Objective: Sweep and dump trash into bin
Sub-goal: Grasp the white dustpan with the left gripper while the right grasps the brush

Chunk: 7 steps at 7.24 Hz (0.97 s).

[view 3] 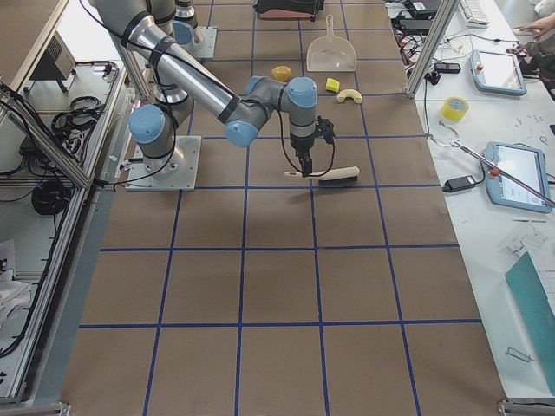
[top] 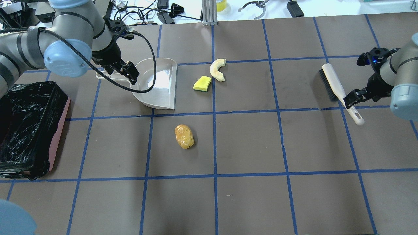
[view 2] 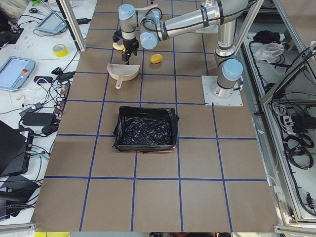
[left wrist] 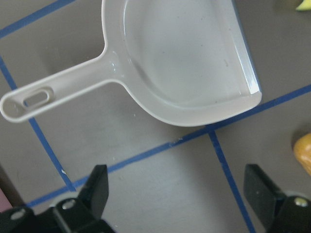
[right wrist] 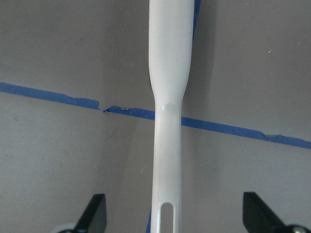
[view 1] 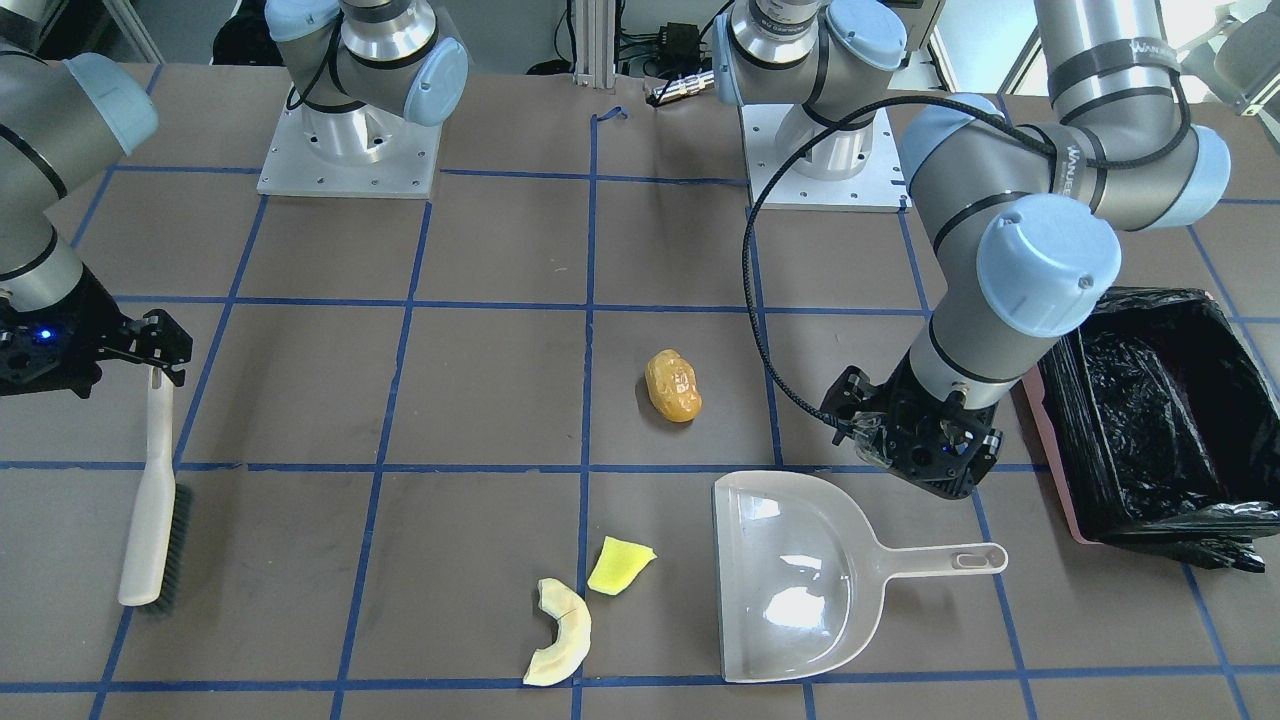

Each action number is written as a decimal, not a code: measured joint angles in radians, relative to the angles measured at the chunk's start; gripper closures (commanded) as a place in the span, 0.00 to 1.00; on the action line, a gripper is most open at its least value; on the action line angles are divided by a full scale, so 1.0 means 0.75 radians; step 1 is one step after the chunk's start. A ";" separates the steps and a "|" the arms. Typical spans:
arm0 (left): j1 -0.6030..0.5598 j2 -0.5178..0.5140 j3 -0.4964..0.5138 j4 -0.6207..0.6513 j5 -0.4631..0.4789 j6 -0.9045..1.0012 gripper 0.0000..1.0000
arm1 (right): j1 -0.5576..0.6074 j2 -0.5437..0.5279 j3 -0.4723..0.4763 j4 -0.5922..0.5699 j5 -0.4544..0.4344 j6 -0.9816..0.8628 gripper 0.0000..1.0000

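Table (top: 248, 143) with blue tape grid. Bin (top: 61, 127) sits well inside its edge on the robot's left, black liner in pink walls. Dustpan (top: 156, 83) lies flat near it; left gripper (left wrist: 177, 194) hovers high above the table near the pan's handle, jaws spread wide, holding nothing. Brush (top: 336, 86) lies flat at the far right; right gripper (right wrist: 175, 213) hovers well above its handle end, jaws wide apart, no contact. Scraps on the table: orange-brown lump (top: 184, 137) mid-table, cream crescent (top: 217, 69) and yellow wedge (top: 201, 83) just off the pan's mouth.
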 measured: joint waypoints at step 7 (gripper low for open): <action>0.098 -0.220 0.025 0.321 0.019 1.385 0.00 | -0.010 0.120 0.021 -0.118 0.009 -0.136 0.36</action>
